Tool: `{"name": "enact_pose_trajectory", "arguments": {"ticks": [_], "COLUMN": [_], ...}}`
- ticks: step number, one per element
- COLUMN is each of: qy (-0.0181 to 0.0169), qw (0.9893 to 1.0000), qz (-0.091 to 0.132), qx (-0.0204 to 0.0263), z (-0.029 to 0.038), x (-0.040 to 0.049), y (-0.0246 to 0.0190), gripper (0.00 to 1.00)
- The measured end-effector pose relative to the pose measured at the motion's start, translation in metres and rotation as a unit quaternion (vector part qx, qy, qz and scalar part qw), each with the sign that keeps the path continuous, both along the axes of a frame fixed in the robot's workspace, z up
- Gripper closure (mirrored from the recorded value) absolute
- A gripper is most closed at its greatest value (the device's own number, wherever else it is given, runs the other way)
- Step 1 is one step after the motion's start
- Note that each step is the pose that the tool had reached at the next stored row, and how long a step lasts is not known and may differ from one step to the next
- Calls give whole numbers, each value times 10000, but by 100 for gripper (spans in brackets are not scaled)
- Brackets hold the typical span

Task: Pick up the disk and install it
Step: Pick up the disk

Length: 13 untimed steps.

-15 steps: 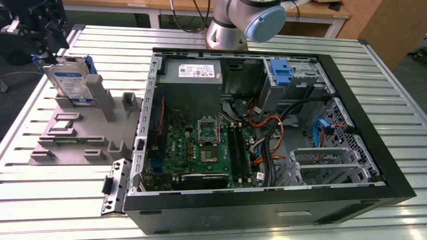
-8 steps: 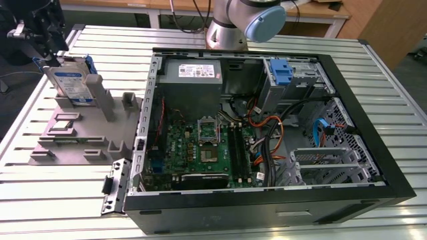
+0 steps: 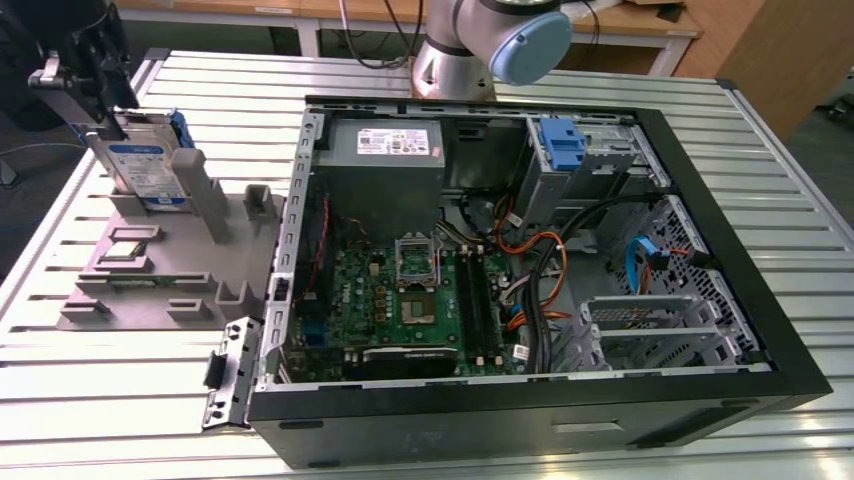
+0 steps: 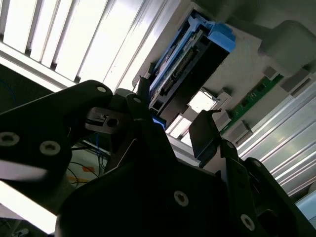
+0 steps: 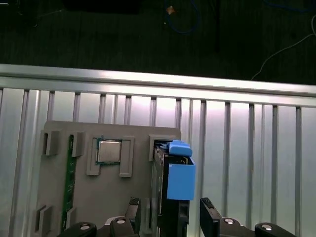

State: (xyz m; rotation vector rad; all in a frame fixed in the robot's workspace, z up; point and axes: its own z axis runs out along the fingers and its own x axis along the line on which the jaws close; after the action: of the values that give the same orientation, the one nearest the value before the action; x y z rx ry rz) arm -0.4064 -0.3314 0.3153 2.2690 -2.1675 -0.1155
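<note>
A ribbed aluminium worktop (image 3: pixel 781 135) carries the whole job, with dark floor beyond its edge. In both wrist views the jaws stand spread, one black finger on either side of the disk (image 5: pixel 180 177) and neither clearly pressing it. They are placed to grasp but pinch nothing.

The disk stands on edge in a slot of the grey moulded holder (image 5: pixel 113 197), at the exterior view's left, well apart from the open computer case (image 3: pixel 534 415). It is a flat metal slab with a white-and-blue label, and glossy blue plastic rails wrap its edges and cap its top.

The holder is matte, blocky plastic. A square silver processor chip (image 5: pixel 108 151) and a thin green memory stick (image 5: pixel 70 182) sit in its other pockets. The case is black sheet steel, open to a green board and tangled cables, and a bare blue bracket (image 3: pixel 566 148) sits in its perforated drive cage.

By these pictures the task is barely begun. The disk is not yet lifted, and carrying and installing it are all left to do.
</note>
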Motion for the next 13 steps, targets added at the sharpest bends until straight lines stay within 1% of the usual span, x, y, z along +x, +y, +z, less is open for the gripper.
{"name": "enact_pose_trajectory", "arguments": {"ticks": [7, 13], "qy": [-13, -13], "qw": [10000, 10000], "qz": [30, 27], "qx": [0, 0], "z": [-96, -140], "x": [0, 6], "y": [0, 1], "gripper": [41, 41]}}
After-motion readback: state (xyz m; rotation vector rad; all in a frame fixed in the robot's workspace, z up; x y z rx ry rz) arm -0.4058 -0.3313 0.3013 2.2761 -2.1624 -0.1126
